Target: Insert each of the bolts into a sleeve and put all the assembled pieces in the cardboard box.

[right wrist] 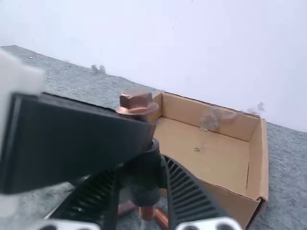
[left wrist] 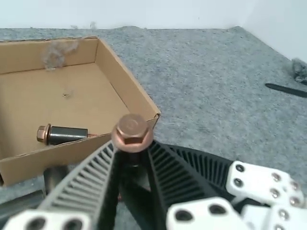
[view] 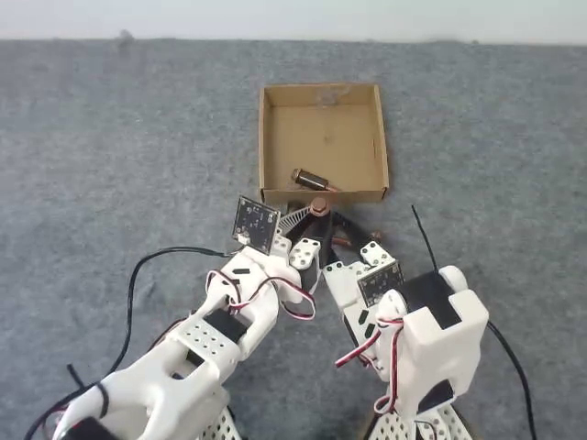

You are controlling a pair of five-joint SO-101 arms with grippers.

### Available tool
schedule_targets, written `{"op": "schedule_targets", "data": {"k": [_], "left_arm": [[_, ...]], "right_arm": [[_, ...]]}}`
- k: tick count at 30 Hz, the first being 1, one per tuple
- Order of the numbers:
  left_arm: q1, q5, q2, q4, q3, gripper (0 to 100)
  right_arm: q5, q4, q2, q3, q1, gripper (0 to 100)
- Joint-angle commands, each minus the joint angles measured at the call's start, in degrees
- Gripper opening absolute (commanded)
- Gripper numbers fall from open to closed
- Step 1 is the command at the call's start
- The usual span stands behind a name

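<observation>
1. Nearest: left pincer (left wrist: 132,152) pinching a bolt just under its head, right pincer (right wrist: 142,181) pinching one dark sleeve (right wrist: 147,165) above the surface (view: 138,137).
2. Bolt (left wrist: 132,130) partly in that sleeve, long axis upright, copper head on top.
3. Just beyond: near wall of the cardboard box (view: 323,194); probably a short carry forward, either arm equally close.
4. Farther in: an assembled piece (view: 310,178) lying on the box floor.

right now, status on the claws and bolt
left claw, right claw shut on partly sleeved bolt. one piece in box. near wall in the way.
</observation>
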Motion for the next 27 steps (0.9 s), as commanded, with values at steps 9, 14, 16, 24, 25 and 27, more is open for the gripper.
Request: {"op": "schedule_targets", "data": {"k": [9, 14, 16, 24, 25, 27], "left_arm": [[0.5, 0.8, -1.1, 1.2, -0.1, 10], [0.4, 0.8, -1.3, 1.2, 0.0, 10], [0.4, 0.8, -1.6, 1.2, 0.0, 10], [0.9, 0.8, -1.7, 1.1, 0.0, 10], [0.9, 0.8, -1.7, 1.1, 0.0, 10], [0.9, 0.8, -1.7, 1.0, 0.0, 10]], "right_arm": [[1.1, -1.2, -0.7, -0.1, 2.3, 0.6], [1.1, -1.2, -0.7, -0.3, 2.3, 0.6], [1.1, -1.2, -0.7, -0.4, 2.4, 0.6], [1.1, -1.2, -0.6, -0.5, 2.4, 0.6], [1.1, -1.2, -0.5, -0.5, 2.4, 0.6], [1.1, -1.2, -0.4, -0.5, 2.4, 0.6]]}}
